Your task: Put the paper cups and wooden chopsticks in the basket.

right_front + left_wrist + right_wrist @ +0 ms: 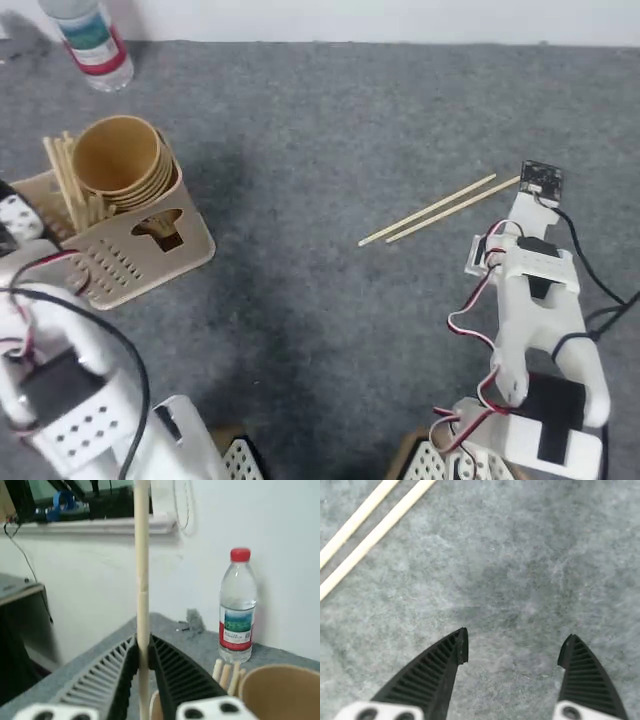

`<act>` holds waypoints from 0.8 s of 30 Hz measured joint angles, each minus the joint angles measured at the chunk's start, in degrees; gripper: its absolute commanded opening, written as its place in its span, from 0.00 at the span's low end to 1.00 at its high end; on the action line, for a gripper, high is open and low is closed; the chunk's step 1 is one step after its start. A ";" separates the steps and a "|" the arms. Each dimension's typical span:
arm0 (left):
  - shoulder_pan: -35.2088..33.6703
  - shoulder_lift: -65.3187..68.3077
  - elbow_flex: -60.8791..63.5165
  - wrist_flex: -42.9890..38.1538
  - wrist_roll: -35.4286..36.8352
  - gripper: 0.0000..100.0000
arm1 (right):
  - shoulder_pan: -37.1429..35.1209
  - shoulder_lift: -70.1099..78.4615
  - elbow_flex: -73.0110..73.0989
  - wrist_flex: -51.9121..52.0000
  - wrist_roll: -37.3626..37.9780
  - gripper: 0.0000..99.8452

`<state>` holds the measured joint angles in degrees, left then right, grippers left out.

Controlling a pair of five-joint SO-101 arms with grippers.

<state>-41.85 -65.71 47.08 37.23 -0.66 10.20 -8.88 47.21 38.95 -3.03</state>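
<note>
**A:** Where are the chopsticks relative to the fingers?

**B:** One held chopstick (142,580) stands upright, pinched between the left fingers (172,672), near the stacked paper cups (280,692). Two loose chopsticks (440,210) lie side by side on the grey desk (330,130) toward its right edge. They are beyond the right fingers (437,670), which are spread wide and touch nothing.

**A:** And the basket?

**B:** The basket (150,255) sits near the desk's left edge. It holds the cups and several stored chopsticks (65,175).
</note>
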 measured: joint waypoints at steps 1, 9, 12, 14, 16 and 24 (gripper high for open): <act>-0.44 -0.09 1.76 -0.88 0.70 0.01 | 0.00 0.00 0.00 0.00 0.09 0.30; -0.26 -0.26 16.70 -17.41 5.19 0.01 | 0.00 0.00 0.00 0.00 0.35 0.30; 0.35 -0.26 21.98 -24.53 5.10 0.06 | 0.00 0.00 0.00 0.00 0.35 0.30; 0.35 -0.26 23.82 -26.55 4.84 0.14 | 0.00 0.00 0.00 0.00 0.35 0.30; 0.26 -0.26 24.35 -26.99 4.84 0.17 | 0.00 0.00 0.00 0.00 0.35 0.30; -1.05 -1.67 24.53 -26.29 6.42 0.17 | -0.97 0.00 0.00 0.00 0.35 0.30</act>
<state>-42.90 -67.38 71.60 10.95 5.76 9.23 -8.88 47.21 38.95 -2.68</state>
